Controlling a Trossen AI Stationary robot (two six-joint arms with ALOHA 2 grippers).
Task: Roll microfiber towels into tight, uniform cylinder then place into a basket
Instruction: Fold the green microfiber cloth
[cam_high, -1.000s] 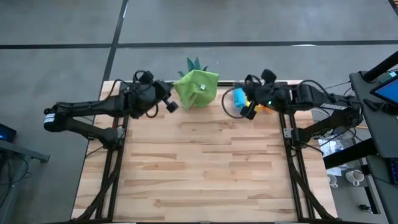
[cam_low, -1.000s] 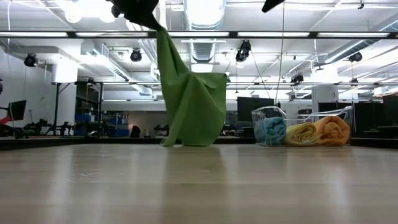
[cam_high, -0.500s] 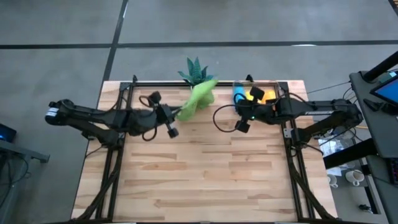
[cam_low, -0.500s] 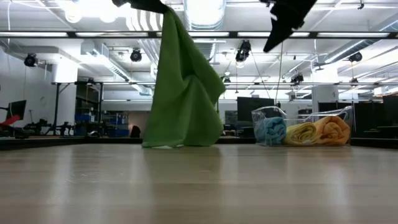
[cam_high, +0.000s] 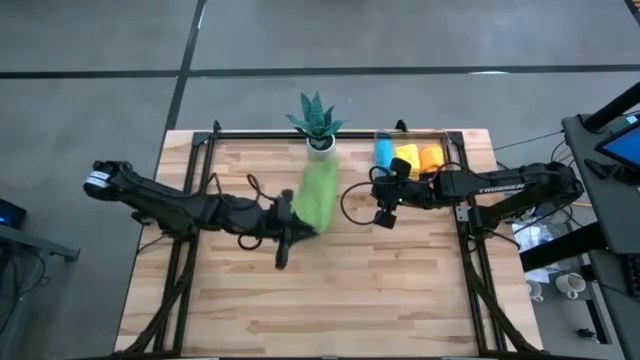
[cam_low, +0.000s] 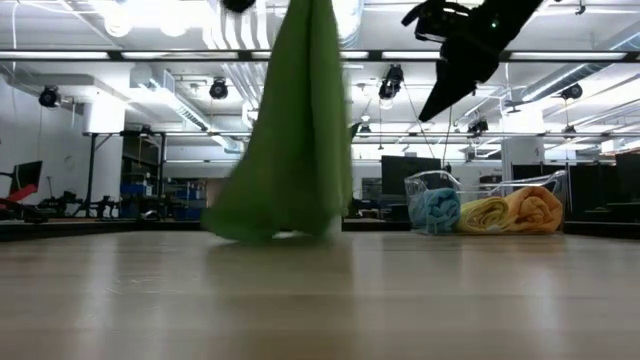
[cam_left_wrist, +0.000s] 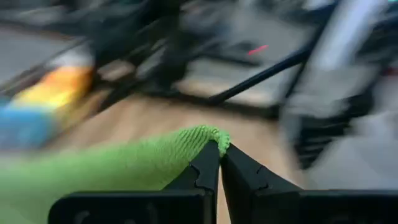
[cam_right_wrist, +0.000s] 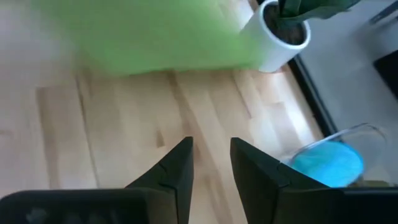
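left gripper: fingers pressed together on a corner of the green towel, nipping its edge; nearer the front of the table than the plant, out over the middle boards
left arm: reaches in high from the table's left side toward the plant's front
green towel: hangs from the left gripper as a long drape, lower edge down at the table top in the low view; in the high view a narrow strip running from the gripper back to just in front of the plant
right gripper: fingers a little apart, nothing between them; raised over the table, right of the green towel and in front-right of the plant, just in front of the basket
table: light wood planks, black frame rails at both sides
plant: spiky green leaves in a white pot, at the middle of the table's back edge
basket: clear plastic bin, right of the plant along the back edge, near the right arm
blue towel: rolled, in the basket, at the end nearest the plant
yellow towel: rolled, in the basket, middle, touching the blue one
orange towel: rolled, in the basket, end farthest from the plant
room: beyond the plant, ceiling lights, ducts and dark monitors in the low view
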